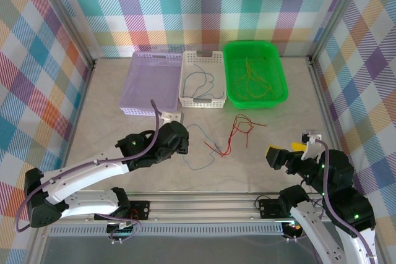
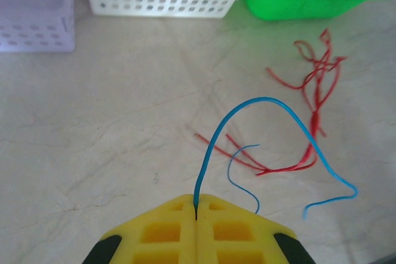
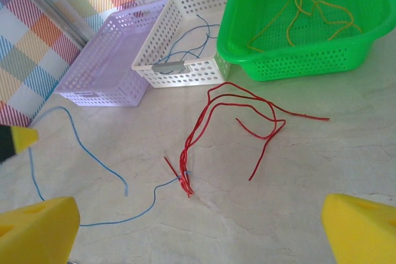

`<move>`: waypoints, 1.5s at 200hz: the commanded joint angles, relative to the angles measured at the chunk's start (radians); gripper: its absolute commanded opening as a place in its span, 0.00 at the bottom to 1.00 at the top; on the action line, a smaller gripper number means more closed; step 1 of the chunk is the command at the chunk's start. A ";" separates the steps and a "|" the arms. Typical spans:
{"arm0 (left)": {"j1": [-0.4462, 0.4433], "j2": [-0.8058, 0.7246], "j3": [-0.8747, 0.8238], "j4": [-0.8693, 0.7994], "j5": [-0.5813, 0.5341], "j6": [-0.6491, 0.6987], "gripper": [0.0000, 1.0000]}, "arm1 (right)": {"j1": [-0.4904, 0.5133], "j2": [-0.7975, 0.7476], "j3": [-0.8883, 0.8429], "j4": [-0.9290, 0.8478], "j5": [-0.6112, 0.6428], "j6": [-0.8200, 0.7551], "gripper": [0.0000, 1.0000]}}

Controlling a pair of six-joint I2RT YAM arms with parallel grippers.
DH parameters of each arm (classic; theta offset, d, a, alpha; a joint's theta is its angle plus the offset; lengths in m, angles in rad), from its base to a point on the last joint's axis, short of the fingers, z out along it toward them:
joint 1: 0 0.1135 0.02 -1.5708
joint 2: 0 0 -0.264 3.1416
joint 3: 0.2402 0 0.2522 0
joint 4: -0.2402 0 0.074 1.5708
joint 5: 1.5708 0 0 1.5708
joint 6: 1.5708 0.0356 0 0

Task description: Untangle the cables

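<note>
Left gripper [image 2: 196, 207]: jaws pressed together, pinching a blue cable [image 2: 267, 101] partway along. The cable rises from the yellow pads in an arch, then drops to the table [image 2: 93, 122] beside the red cables [image 2: 315, 85].

Right gripper [image 3: 198, 233]: jaws spread wide, nothing between the yellow fingers [image 3: 40, 227]. It hovers high to the right of the red cables.

The red cables lie in loose loops on the bare table, in front of the baskets. The blue cable meets their bunched near end; knotted or only crossing, cannot tell.

White basket [image 3: 154, 66] holds more blue wires [image 3: 192, 38]. Green basket [image 3: 297, 60] holds yellow and orange wires [image 3: 315, 4]. Purple basket [image 3: 99, 72] sits touching the white one, on the side away from the green.
</note>
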 commanded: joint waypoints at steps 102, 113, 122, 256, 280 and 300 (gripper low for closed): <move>0.054 0.376 0.992 -0.164 -0.116 0.440 0.00 | -0.005 -0.029 -0.016 0.014 0.010 0.007 1.00; 0.089 0.420 1.063 -0.160 -0.096 0.464 0.00 | -0.005 -0.030 -0.016 0.015 0.010 0.007 1.00; 0.121 0.455 1.112 -0.154 -0.079 0.481 0.00 | -0.006 -0.030 -0.018 0.015 0.009 0.007 1.00; 0.428 1.081 1.665 0.059 0.048 0.565 0.00 | -0.004 -0.031 -0.018 0.012 -0.003 0.004 1.00; 0.473 1.145 1.665 0.086 0.038 0.553 0.00 | -0.002 -0.033 -0.018 0.011 -0.005 0.005 1.00; 0.497 1.189 1.665 0.100 0.037 0.536 0.00 | 0.002 -0.033 -0.018 0.009 -0.006 0.006 1.00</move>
